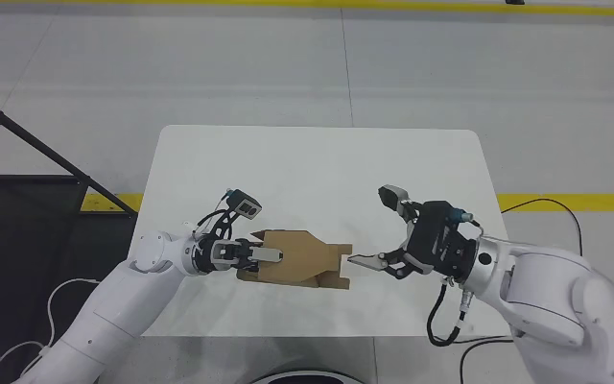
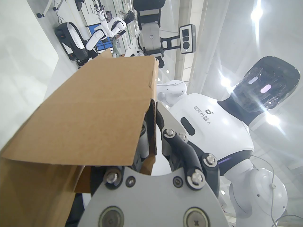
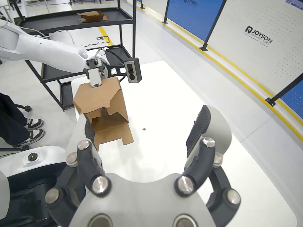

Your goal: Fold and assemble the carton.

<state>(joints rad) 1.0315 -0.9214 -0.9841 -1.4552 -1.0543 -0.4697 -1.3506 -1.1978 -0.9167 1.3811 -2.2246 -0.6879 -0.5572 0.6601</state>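
The brown carton [image 1: 299, 257] is held partly opened above the table, its open end with loose flaps facing my right arm. My left gripper [image 1: 263, 255] is shut on the carton's left end; one finger lies over its top panel. In the left wrist view the carton [image 2: 90, 112] has a wall edge running into the left gripper [image 2: 153, 128]. My right gripper [image 1: 376, 230] stands wide open just right of the carton. In the right wrist view the right gripper [image 3: 145, 128] has one finger pad [image 3: 89, 131] right beside the carton's [image 3: 101, 100] open mouth; contact is unclear.
The white table [image 1: 317, 163] has bare surface behind and to the right of the carton. A small dark speck [image 3: 144, 129] lies on it. A black shelf trolley [image 3: 71, 22] holding another cardboard piece stands beyond the left arm. A person's legs [image 3: 14, 119] are by the table's corner.
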